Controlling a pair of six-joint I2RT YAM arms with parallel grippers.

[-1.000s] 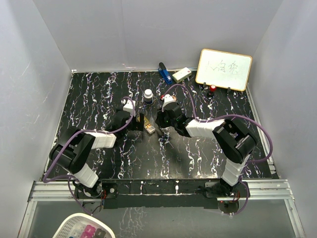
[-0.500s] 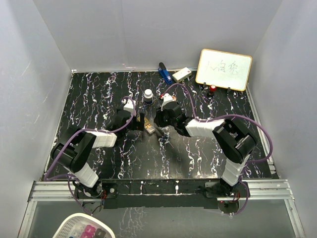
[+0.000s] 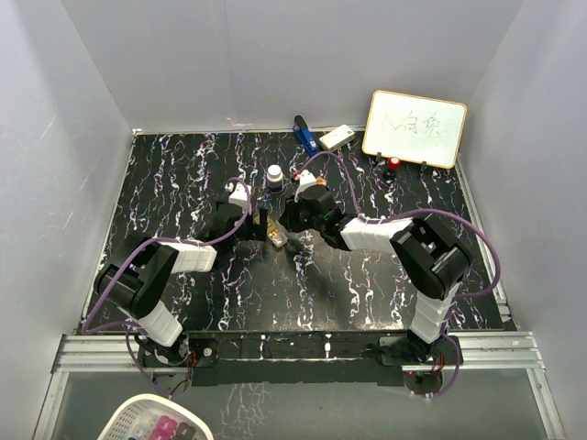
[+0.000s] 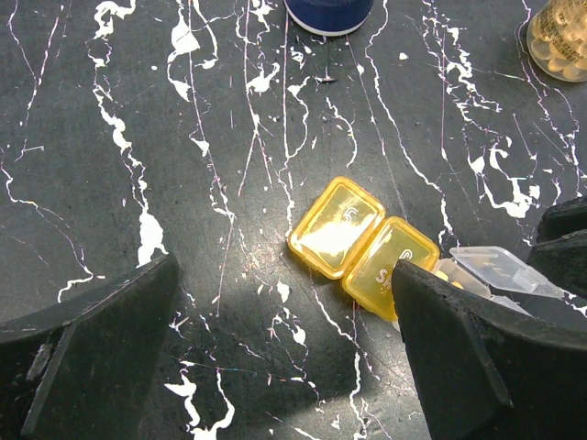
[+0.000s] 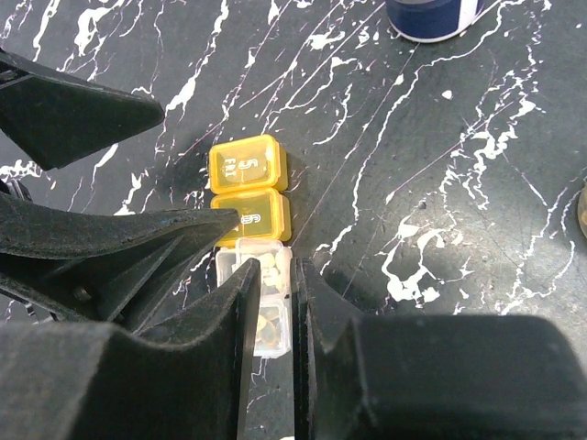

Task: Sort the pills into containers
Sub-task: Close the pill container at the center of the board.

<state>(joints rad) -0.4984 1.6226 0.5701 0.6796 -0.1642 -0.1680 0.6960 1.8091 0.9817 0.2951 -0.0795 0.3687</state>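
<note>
The small oblong pill box [image 4: 335,225] lies mid-table, with two yellow sections shut and clear sections holding pale pills [image 5: 266,266]. One clear lid [image 4: 500,266] stands raised. My right gripper [image 5: 275,270] sits low over the clear end [image 3: 289,236], its jaws almost together, not gripping the box. My left gripper [image 4: 284,275] is wide open just left of the box [image 3: 260,223], and its right finger overlaps the second yellow section. The dark bottle with a white cap [image 3: 273,174] stands behind. An amber bottle [image 4: 561,41] with pills shows at the top right of the left wrist view.
Along the back wall lie a blue object [image 3: 305,136] and a white block [image 3: 336,137]. A whiteboard [image 3: 415,126] leans at the back right, with a small red-topped item [image 3: 393,163] before it. A white basket [image 3: 156,423] sits below the table's near rail.
My right arm has shifted slightly left toward the pill box. The left arm and the box have stayed put.
</note>
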